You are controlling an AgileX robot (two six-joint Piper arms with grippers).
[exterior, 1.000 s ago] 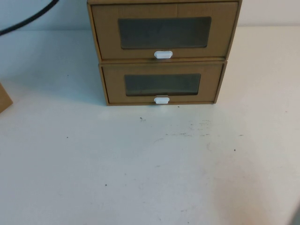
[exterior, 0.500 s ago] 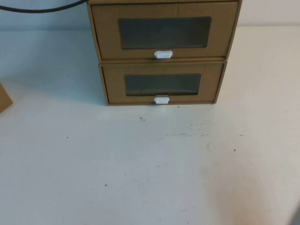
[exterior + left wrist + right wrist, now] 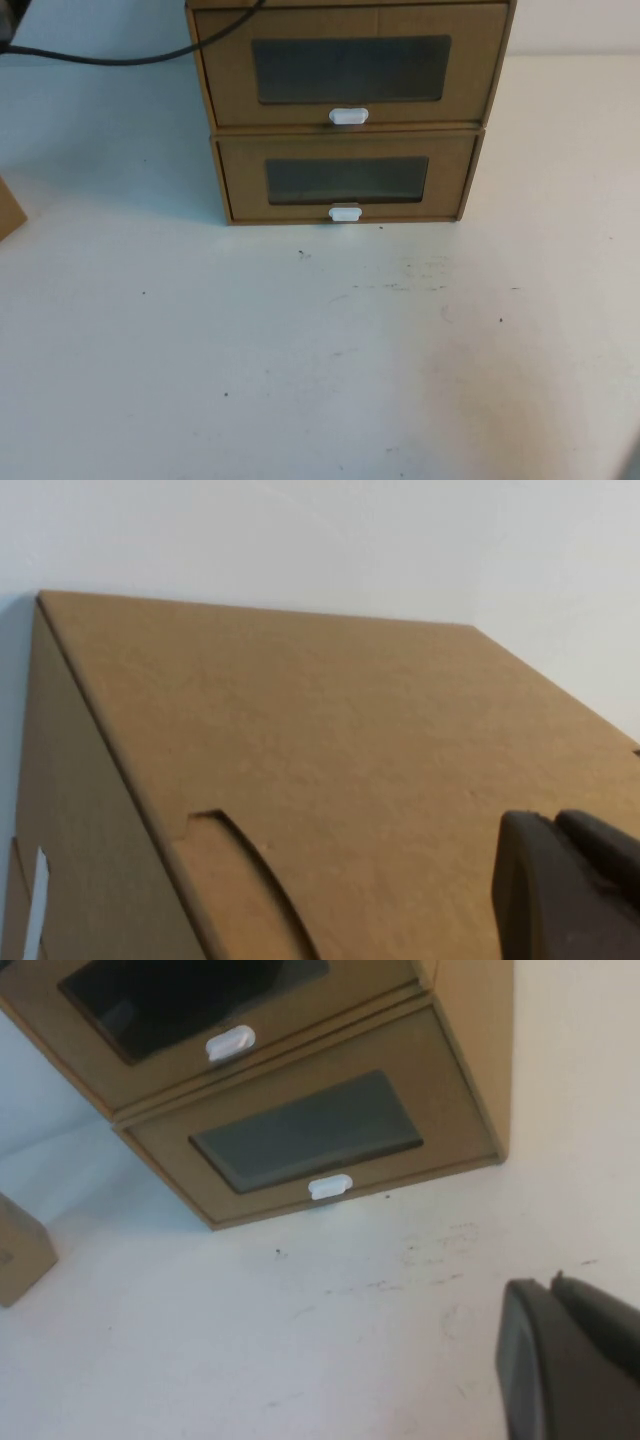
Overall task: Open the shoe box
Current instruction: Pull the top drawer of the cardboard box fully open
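Shoe box (image 3: 345, 180) sits at the far middle of the table (image 3: 300, 360) with a second box (image 3: 350, 70) stacked on it, both drawers shut flush, white pull tabs (image 3: 345, 212) facing the robot. Right gripper (image 3: 565, 1355) is pressed together, hovering over the table in front of the stack and apart from it. Left gripper (image 3: 565, 880) is close above a brown cardboard top (image 3: 330, 740); spread or closed, can't tell.

Left tool (image 3: 566, 882) aloft; right tool (image 3: 572, 1358) aloft, jaws closed.

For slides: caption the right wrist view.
Shut right gripper above table, facing two stacked closed shoe boxes; left gripper unseen here.
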